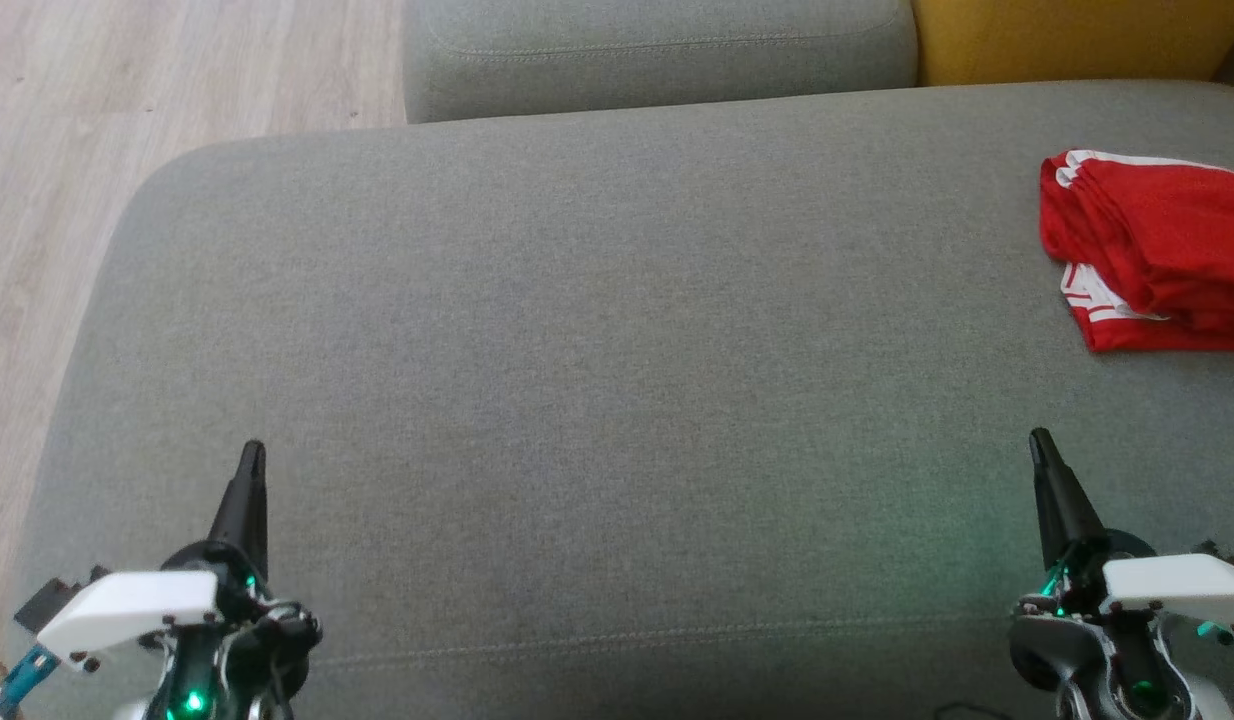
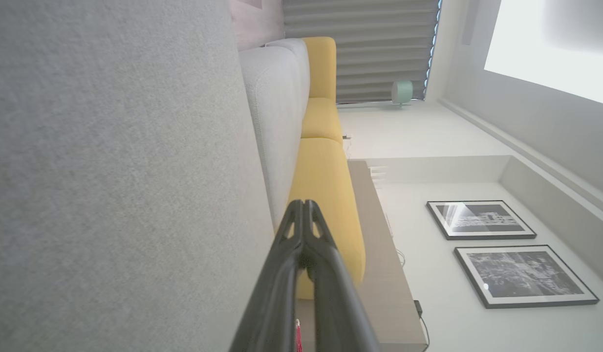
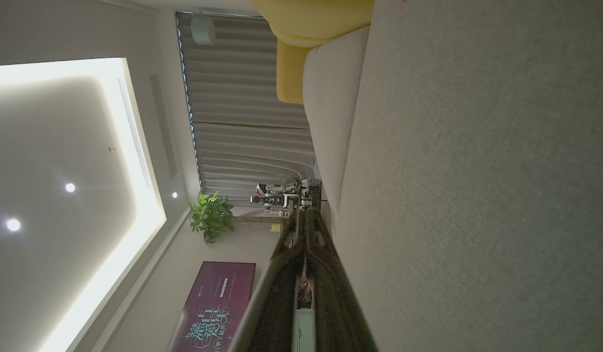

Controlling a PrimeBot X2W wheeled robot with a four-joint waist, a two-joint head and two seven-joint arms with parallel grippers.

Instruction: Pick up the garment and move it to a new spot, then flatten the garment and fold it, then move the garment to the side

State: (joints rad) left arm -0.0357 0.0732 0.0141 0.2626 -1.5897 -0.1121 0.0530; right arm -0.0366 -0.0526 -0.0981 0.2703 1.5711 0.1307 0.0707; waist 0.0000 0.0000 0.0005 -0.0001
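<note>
The garment (image 1: 1157, 250) is red with white stripes, lying folded in a small heap at the far right of the grey sofa seat (image 1: 597, 330), partly cut off by the head view's right edge. My left gripper (image 1: 251, 452) hovers low at the lower left, shut with nothing in it, far from the garment. At the lower right my right gripper (image 1: 1039, 440) is also shut and empty, a short way in front of the garment. In the left wrist view the left gripper (image 2: 305, 203) has its fingers pressed together; in the right wrist view the right gripper (image 3: 304, 211) shows the same.
A grey back cushion (image 1: 657, 50) and a yellow cushion (image 1: 1067, 35) stand behind the seat. Wooden floor (image 1: 67, 150) lies to the left of the seat's rounded edge. In the right wrist view another robot (image 3: 282, 193) and a plant (image 3: 211, 215) stand across the room.
</note>
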